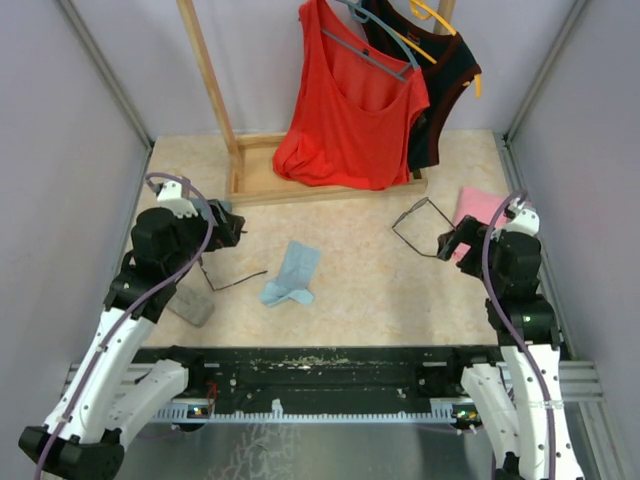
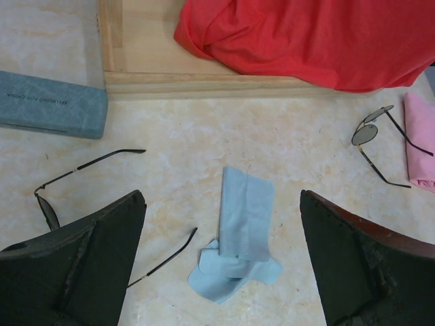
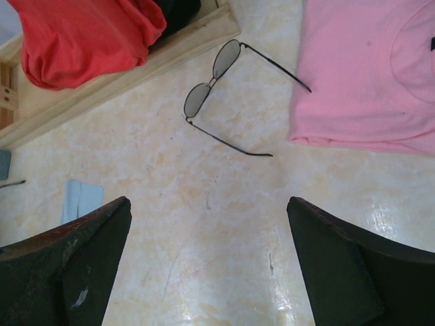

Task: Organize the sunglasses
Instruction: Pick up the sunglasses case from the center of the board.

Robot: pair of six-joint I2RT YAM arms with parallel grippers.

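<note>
Left gripper (image 2: 222, 198) and right gripper (image 3: 209, 202): gaping wide, holding nothing. One pair of sunglasses (image 2: 81, 168) tucked beside the left-hand finger, the other pair (image 3: 225, 58) well ahead of the right jaws. Probably light, springy, fragile; pinch gently at the bridge.

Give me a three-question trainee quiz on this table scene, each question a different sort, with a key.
1. True or false: the left pincer is shut on the left sunglasses.
2. What lies between the left sunglasses and the right sunglasses? A) light blue cloth B) grey case C) red top
3. Fill in: the folded fabric beside the right sunglasses is ___.
Key: 1 false; 2 A; 3 pink.
</note>
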